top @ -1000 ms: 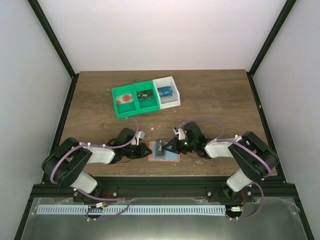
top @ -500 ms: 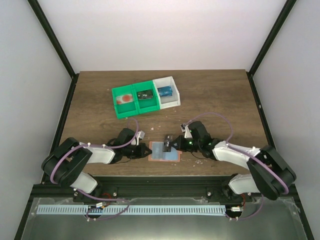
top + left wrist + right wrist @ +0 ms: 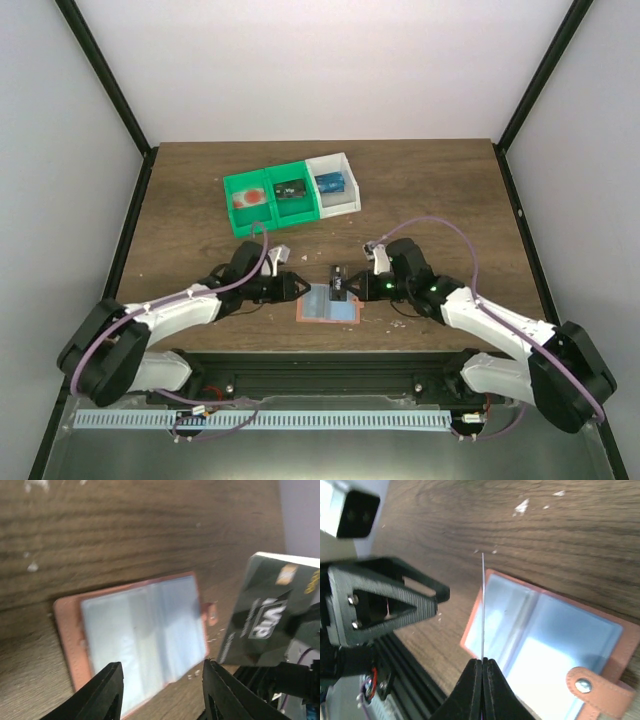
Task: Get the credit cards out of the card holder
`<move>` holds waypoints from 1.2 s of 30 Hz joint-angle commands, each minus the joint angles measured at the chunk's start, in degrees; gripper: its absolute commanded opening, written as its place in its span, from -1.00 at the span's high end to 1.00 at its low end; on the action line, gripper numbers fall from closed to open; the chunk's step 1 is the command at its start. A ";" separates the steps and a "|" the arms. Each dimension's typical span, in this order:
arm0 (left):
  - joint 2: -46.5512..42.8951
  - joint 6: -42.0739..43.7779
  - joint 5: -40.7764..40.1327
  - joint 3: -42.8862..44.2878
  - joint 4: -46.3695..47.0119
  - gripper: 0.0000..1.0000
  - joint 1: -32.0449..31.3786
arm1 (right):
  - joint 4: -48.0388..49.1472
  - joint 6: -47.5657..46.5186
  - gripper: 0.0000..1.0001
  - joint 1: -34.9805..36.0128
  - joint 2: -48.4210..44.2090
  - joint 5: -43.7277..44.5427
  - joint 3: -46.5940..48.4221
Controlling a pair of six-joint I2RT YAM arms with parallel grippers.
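Bench (image 3: 430,190): dark wood with pale crumbs scattered on it. Toward 11 o'clock sit a green bin (image 3: 248,216) and a white bin (image 3: 343,202), joined side by side, each holding small items too small to tell apart. The card holder (image 3: 327,305) lies open and flat at 6 o'clock near the front edge, pale blue face up, side tab (image 3: 592,690) loose. I can make out no card in its pockets. The left claw (image 3: 162,680) hovers at the holder's 9 o'clock side, fingers spread with nothing between them, and does not appear to pin the holder. The right claw (image 3: 482,662), at the holder's 1 o'clock corner, is clamped on the dark card (image 3: 265,615), which stands on edge clear of the pockets. Risks, as I judge them: the pinch sits on one narrow margin, so a quick swing could let the card pivot or drop. The two claws are close together, so carrying the card toward 9 o'clock could clip the left fingers. The unpinned holder may slide if nudged.
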 commanded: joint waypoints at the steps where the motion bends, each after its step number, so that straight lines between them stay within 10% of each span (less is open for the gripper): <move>1: -6.09 3.52 -1.32 4.28 -6.98 0.06 0.09 | -1.88 -6.82 0.99 -0.29 -1.63 -9.47 2.88; 16: -16.58 14.49 31.95 11.48 -19.84 0.06 7.84 | 5.08 -12.51 0.99 -0.28 -2.26 -40.33 2.85; 36: -16.41 16.07 38.04 10.26 -23.09 0.56 7.80 | 16.20 -5.94 0.99 -0.28 2.74 -48.53 1.61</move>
